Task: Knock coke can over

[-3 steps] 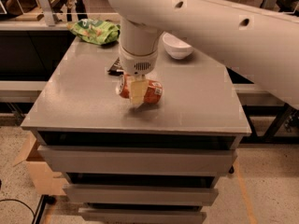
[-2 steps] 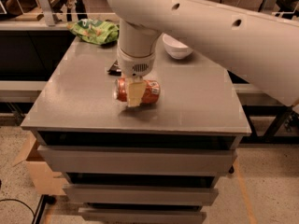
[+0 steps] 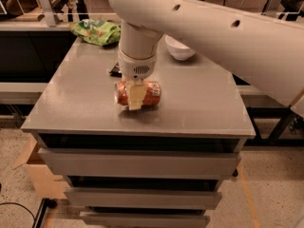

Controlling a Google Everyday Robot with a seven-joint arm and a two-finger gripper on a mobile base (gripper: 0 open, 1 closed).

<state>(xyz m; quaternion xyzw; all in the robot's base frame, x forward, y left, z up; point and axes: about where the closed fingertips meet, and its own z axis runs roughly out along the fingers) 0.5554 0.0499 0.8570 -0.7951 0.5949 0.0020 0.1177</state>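
coke can (image 3: 151,93) lying on its side at tabletop (image 3: 199,108) centre, silver top toward 9 o'clock, tool (image 3: 135,100) right over it, grip impossible to tell, green bag (image 3: 95,31) at 11 o'clock, white bowl (image 3: 179,49) at 1 o'clock

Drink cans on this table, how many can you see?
1. The coke can lies on its side near the front middle of the table, directly under the gripper, which partly covers it. The arm could hide another can behind it.
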